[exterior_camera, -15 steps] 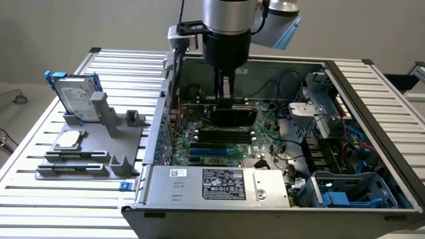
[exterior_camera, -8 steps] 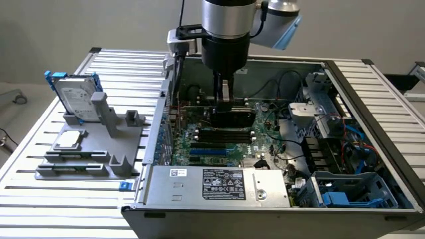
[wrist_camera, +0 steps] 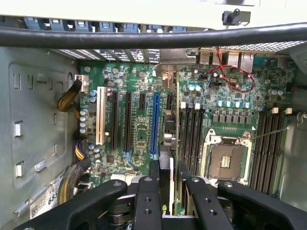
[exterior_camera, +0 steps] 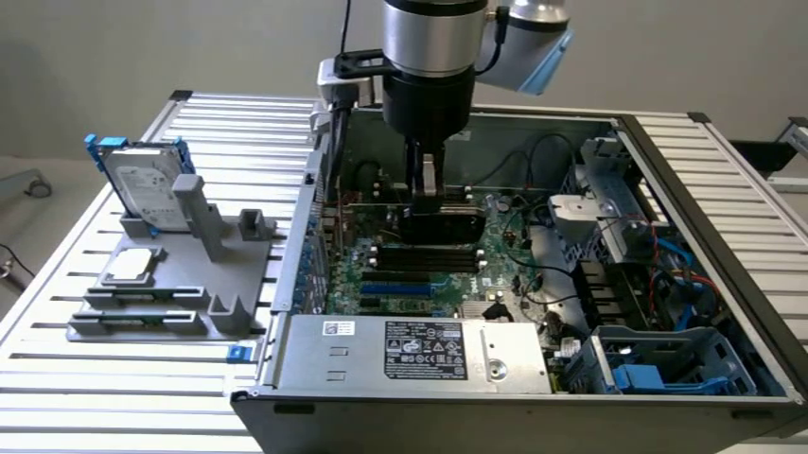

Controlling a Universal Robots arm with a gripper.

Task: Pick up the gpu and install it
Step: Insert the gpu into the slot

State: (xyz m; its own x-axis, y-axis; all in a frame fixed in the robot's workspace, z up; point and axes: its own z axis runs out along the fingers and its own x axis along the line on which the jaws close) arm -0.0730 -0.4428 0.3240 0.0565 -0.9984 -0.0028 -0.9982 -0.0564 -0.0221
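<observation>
One slatted desk (exterior_camera: 707, 161) is carrying an open computer case (exterior_camera: 378, 416). A grey fixture (exterior_camera: 177, 284) is standing just beside the case on the exterior view's left. Inside the case, the green motherboard (exterior_camera: 378, 274) (wrist_camera: 139, 134) is lying against the case floor. The gpu (exterior_camera: 442, 227) (wrist_camera: 165, 179) is hanging edge-down over the motherboard, near the middle of the case. Whether it is touching a slot cannot be told. The end effector (exterior_camera: 430, 184) (wrist_camera: 168, 167) is hanging inside the case, pinching the gpu's upper edge between narrowly set fingers.
</observation>
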